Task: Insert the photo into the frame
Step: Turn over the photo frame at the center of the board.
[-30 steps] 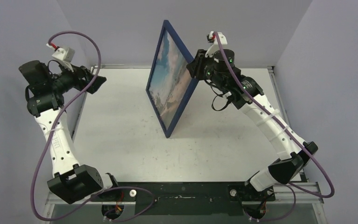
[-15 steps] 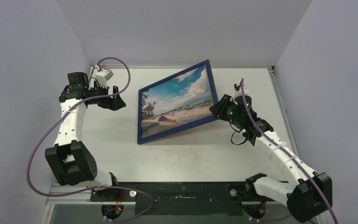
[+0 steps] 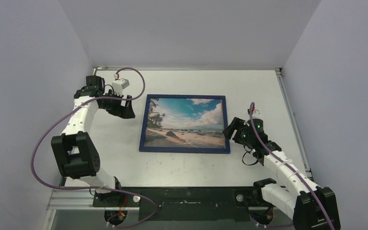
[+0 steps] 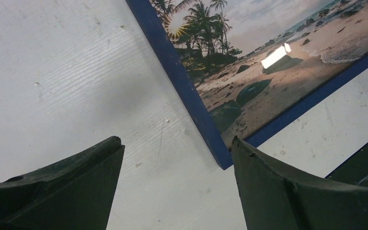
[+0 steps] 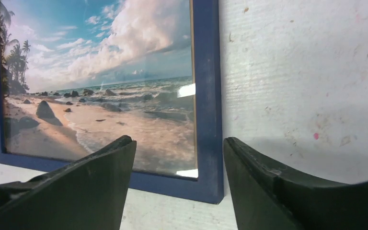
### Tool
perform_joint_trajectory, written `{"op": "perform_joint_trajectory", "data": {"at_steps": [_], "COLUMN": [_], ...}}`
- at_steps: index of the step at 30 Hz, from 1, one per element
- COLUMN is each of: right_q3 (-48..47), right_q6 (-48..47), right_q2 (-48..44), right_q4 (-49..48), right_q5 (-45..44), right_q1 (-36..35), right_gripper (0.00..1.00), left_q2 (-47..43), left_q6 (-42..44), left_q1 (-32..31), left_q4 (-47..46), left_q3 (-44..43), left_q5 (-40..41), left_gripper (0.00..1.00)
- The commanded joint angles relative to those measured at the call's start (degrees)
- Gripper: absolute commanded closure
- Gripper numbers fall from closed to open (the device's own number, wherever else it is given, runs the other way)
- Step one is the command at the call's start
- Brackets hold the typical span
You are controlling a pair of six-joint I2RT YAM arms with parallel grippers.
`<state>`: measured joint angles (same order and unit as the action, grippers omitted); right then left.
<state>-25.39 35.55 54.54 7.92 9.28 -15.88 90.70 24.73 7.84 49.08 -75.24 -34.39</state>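
The dark blue frame lies flat, face up, in the middle of the table, with the beach photo inside it. My left gripper is open and empty just left of the frame's left edge. In the left wrist view the frame's corner lies near the right finger, with the photo above. My right gripper is open and empty just right of the frame's right edge. In the right wrist view the frame's right side and the photo lie between and beyond the fingers.
The white table is walled by grey panels at the back and both sides. A black rail with the arm bases runs along the near edge.
The frame with the photo came down from standing on edge to lying flat, face up. My right gripper let go of it and drew back low. My left arm swung in beside the frame.
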Motion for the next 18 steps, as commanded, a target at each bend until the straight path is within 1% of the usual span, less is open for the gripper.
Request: {"op": "perform_joint_trajectory", "data": {"at_steps": [1,3,4,5,6,7,10,11,12,16,18], "right_q3": [-0.03,-0.57,-0.95,-1.48,-2.01,-2.75,-5.40,-6.73,-7.69,-11.26,-12.07], "right_q6": [-2.18,-2.72,-2.96,-3.13,-3.34,-3.56,-3.99,-4.06,-4.02,-4.52,-5.66], "right_q2": [2.23,3.55,3.81,3.83,3.61,3.20,2.43,2.53,2.77,5.71,7.22], "right_q4": [-5.50,-4.57,-3.90,-3.23,-2.28,-1.74,-0.16,0.00,0.13,0.29,-1.16], "right_q5": [2.06,2.18,1.79,1.18,0.51,-0.32,-3.26,-4.37,-6.03,-16.92,-25.59], "right_q1": [1.85,2.28,2.34,2.42,2.55,2.64,2.92,3.14,3.21,3.86,4.04], "right_gripper": [0.27,0.22,0.20,0.18,0.16,0.14,0.08,0.00,0.09,0.10,0.10], "left_q2": [1.12,1.38,1.53,1.66,1.82,1.98,1.78,1.43,0.90,-2.99,-4.27], "left_q6": [1.02,1.02,0.98,0.83,0.76,0.69,-1.00,-1.96,-3.04,-9.21,-12.30], "left_q1": [-0.56,-0.84,-0.94,-0.98,-0.98,-1.00,-0.82,-0.73,-0.64,-0.63,-0.48], "left_q4": [1.22,1.28,1.34,1.43,1.75,1.94,0.39,-0.76,-2.49,-16.21,-24.37], "left_q3": [-1.74,-1.83,-1.89,-2.04,-2.32,-2.51,-2.16,-1.67,-0.70,7.93,13.30], "left_q5": [1.36,2.16,2.55,2.79,3.00,3.02,3.27,3.09,3.09,4.98,6.51], "left_gripper": [0.19,0.18,0.15,0.09,0.00,0.03,0.04,0.04,0.04,0.04,0.04]}}
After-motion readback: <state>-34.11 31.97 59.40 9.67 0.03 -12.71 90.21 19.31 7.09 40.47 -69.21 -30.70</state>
